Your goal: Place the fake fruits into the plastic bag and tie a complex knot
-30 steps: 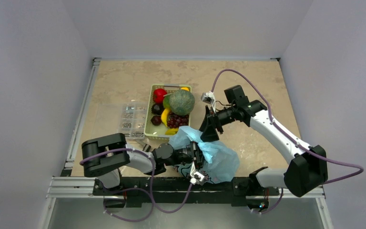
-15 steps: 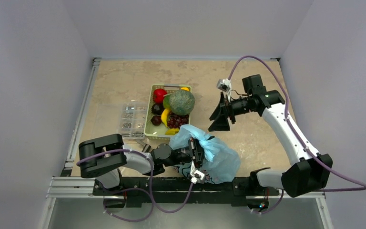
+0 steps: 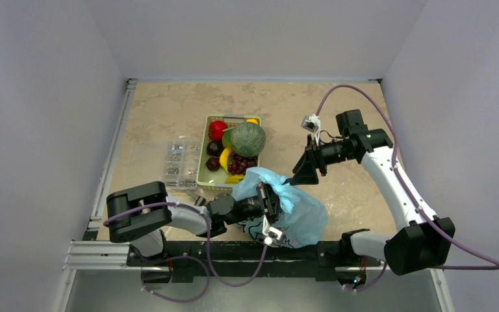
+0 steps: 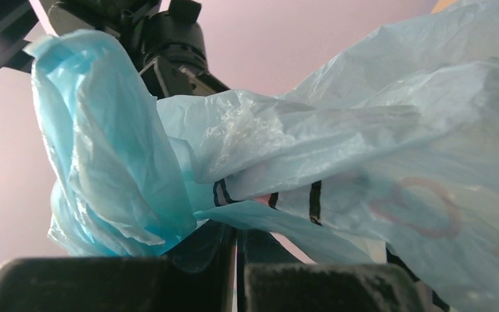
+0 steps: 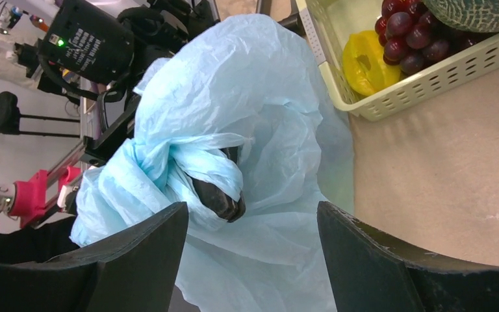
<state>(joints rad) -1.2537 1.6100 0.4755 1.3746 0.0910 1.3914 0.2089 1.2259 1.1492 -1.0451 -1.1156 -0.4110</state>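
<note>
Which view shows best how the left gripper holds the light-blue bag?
The right wrist view: the left gripper pokes out of bunched film of the light-blue bag. The left wrist view shows only film close up; the top view shows it small.

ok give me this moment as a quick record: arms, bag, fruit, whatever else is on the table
left arm: jaws shut, the bunched top of the plastic bag wrapped around them
right arm: jaws open, apart from the bag, held to the right of the basket
plastic bag: on the table near its front edge, beside the basket's near corner; contents hidden
fake fruits: piled in the basket
knot: cannot tell if tied
compartment box: left of the basket
</note>
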